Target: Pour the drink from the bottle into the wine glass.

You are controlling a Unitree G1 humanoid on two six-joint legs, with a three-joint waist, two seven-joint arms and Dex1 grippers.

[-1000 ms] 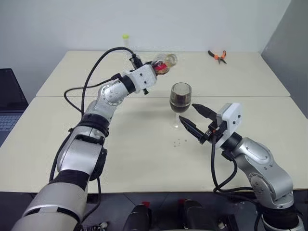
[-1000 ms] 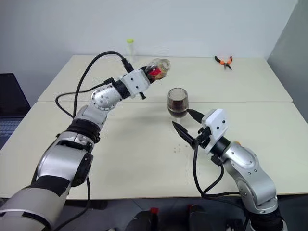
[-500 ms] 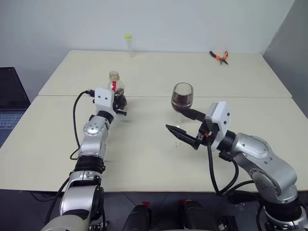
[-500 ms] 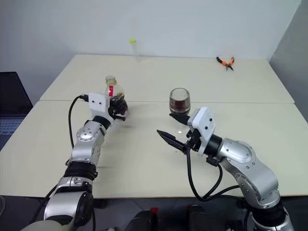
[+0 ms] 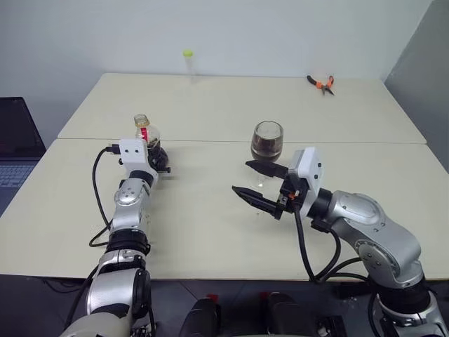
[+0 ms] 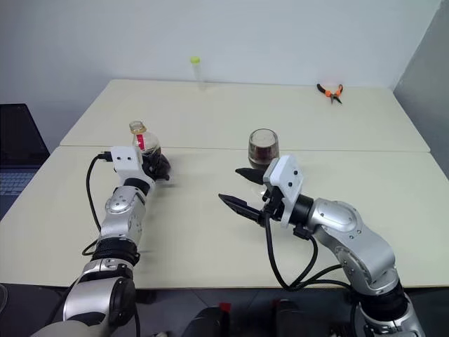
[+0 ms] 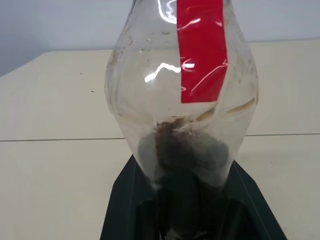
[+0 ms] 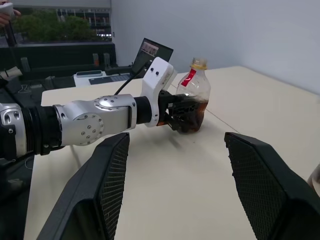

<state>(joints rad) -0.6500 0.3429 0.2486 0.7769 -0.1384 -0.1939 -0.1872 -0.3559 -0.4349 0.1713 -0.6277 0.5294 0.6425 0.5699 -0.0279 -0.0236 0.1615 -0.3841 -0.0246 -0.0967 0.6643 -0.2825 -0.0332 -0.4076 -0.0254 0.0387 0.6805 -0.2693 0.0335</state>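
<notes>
Pale cream tabletop (image 5: 210,232), two slabs butted together with a seam running across, set against a plain light wall. Left gripper (image 5: 156,156) is seen clamped around the lower body of the bottle (image 5: 146,135), which is stood upright on the table near the seam, out on the left side; in the left wrist view the black fingers (image 7: 125,200) are pressed against both flanks of the clear body, a red strip is shown running down it, and a good amount of the dark drink (image 7: 180,150) is left at the bottom. No cap can be made out on the neck. Right gripper (image 5: 258,184) is held low over the table with its jaws spread wide and nothing between them, pointed toward the left arm, just in front of the wine glass (image 5: 266,146). That glass is stood upright near the seam, right of centre, well apart from the bottle, with dark cola-like liquid filling the lower part of the bowl. Further back, a thin clear tube (image 5: 187,62) with a yellow-green top is stood near the far edge, and orange-handled pliers (image 5: 319,83) are laid at the far right. A laptop (image 5: 17,151) is seen off the table's left edge.
</notes>
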